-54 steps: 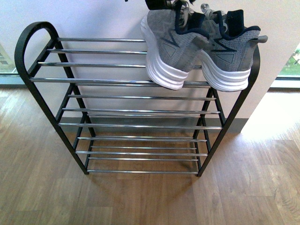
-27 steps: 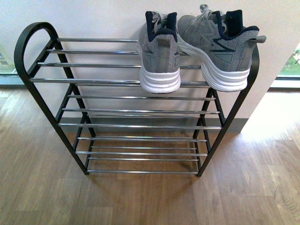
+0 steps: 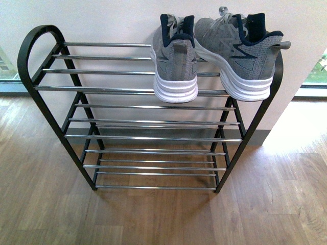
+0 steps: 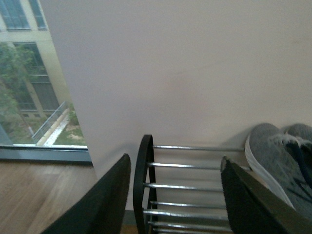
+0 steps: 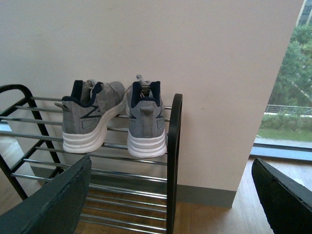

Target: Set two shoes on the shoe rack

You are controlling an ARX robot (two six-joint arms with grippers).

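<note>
Two grey knit shoes with thick white soles stand on the top tier of the black shoe rack (image 3: 44, 107), at its right end. One shoe (image 3: 175, 61) shows its heel to the front view; the other shoe (image 3: 240, 51) lies turned sideways beside it, close against it. Neither gripper shows in the front view. In the left wrist view my left gripper (image 4: 175, 195) is open and empty, facing the rack's rounded end (image 4: 141, 185), with a shoe (image 4: 275, 161) off to one side. My right gripper (image 5: 170, 195) is open and empty, back from the rack's upright (image 5: 174, 146) and both shoes (image 5: 87, 119) (image 5: 145, 122).
A white wall (image 3: 102, 20) stands right behind the rack, with a grey skirting (image 5: 204, 195) at its foot. Wooden floor (image 3: 153, 219) lies in front. Windows (image 4: 29, 97) (image 5: 287, 97) flank the wall on both sides. The lower tiers (image 3: 153, 153) hold nothing.
A second ago the left shoe hung tilted against the other, with a dark gripper part above it. It now stands on the top bars, heel outward, with nothing above it.
</note>
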